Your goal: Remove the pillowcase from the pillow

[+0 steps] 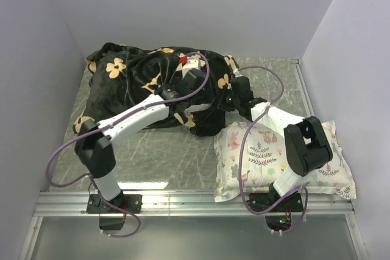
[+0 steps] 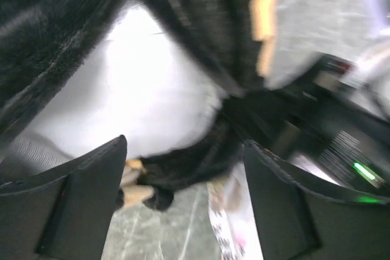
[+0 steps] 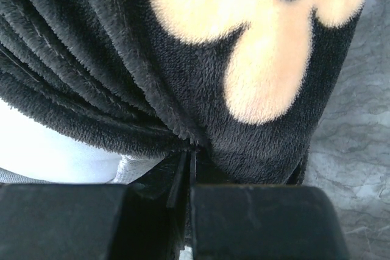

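The black pillowcase (image 1: 131,86) with tan flowers lies bunched over the pillow at the back of the table. A patch of the white pillow (image 1: 196,109) shows at its near edge. My right gripper (image 1: 230,98) is shut on a pinched fold of the pillowcase (image 3: 256,144) at that edge, with the pillow (image 3: 42,150) showing below left. My left gripper (image 1: 183,92) hovers over the pillowcase's middle. In the left wrist view it (image 2: 183,205) is open and empty in front of the exposed pillow (image 2: 146,89) and the pillowcase rim (image 2: 195,162).
A smaller white pillow with pastel floral print (image 1: 286,156) lies at the near right under my right arm; its edge shows in the left wrist view (image 2: 228,223). Grey walls enclose the marbled table (image 1: 158,150) on three sides. A metal rail (image 1: 195,202) runs along the front.
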### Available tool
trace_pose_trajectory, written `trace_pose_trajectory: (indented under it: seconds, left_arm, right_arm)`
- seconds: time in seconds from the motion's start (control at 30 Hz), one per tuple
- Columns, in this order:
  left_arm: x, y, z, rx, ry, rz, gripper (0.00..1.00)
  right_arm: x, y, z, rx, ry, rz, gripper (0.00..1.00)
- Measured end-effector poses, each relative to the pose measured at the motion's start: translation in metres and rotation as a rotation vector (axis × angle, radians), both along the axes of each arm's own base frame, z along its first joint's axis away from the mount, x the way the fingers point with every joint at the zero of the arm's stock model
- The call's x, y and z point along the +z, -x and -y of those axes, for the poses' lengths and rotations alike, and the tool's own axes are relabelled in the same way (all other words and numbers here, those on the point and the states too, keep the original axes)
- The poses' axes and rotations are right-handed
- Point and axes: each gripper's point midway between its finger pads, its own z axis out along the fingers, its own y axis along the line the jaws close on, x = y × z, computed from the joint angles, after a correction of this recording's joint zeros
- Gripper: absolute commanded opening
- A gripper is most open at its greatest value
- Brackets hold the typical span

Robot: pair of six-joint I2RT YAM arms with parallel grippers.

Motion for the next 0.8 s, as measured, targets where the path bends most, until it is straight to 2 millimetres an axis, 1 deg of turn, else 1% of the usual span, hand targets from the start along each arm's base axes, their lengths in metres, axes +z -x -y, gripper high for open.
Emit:
trace_pose_trajectory:
  seconds: [0.13, 0.23, 0.3, 0.4, 0.47, 0.5, 0.53, 0.57, 0.6, 0.63, 0.67, 0.8]
  left_arm:
    - [-0.041, -0.011, -0.006, 0.092, -0.067, -0.049, 0.88]
    - [-0.062, -0.019, -0.012, 0.157, -0.103, -0.06, 0.89]
    - [-0.066, -0.022, -0.015, 0.184, -0.103, -0.06, 0.89]
    - [-0.066, -0.028, -0.019, 0.22, -0.088, -0.058, 0.87]
    - [-0.067, -0.034, -0.02, 0.239, -0.084, -0.056, 0.79]
    - [-0.069, -0.037, -0.021, 0.247, -0.086, -0.057, 0.72]
    - [-0.072, -0.04, -0.022, 0.252, -0.088, -0.06, 0.43]
    - [-0.075, -0.043, -0.023, 0.262, -0.084, -0.065, 0.3]
    - [-0.078, -0.046, -0.024, 0.263, -0.086, -0.068, 0.22]
    - [-0.08, -0.049, -0.024, 0.265, -0.077, -0.071, 0.02]
    - [-0.08, -0.051, -0.023, 0.265, -0.063, -0.071, 0.0]
    - [-0.08, -0.057, -0.022, 0.255, -0.032, -0.074, 0.0]
  right_arm:
    - [0.001, 0.0, 0.001, -0.003, 0.003, 0.001, 0.0]
    - [0.002, 0.002, 0.001, -0.001, 0.005, -0.001, 0.0]
    - [0.003, 0.004, 0.001, 0.003, 0.006, -0.001, 0.0]
    - [0.005, 0.006, 0.001, 0.006, 0.007, 0.002, 0.0]
    - [0.007, 0.006, 0.001, 0.007, 0.006, 0.007, 0.0]
    - [0.009, 0.006, 0.001, 0.007, 0.006, 0.01, 0.0]
    - [0.01, 0.006, 0.001, 0.006, 0.005, 0.013, 0.0]
    - [0.011, 0.006, 0.001, 0.008, 0.006, 0.016, 0.0]
    - [0.011, 0.006, 0.001, 0.01, 0.006, 0.016, 0.0]
    - [0.011, 0.007, 0.0, 0.013, 0.007, 0.015, 0.0]
    - [0.011, 0.007, 0.0, 0.016, 0.009, 0.016, 0.0]
    - [0.012, 0.007, 0.001, 0.022, 0.02, 0.021, 0.0]
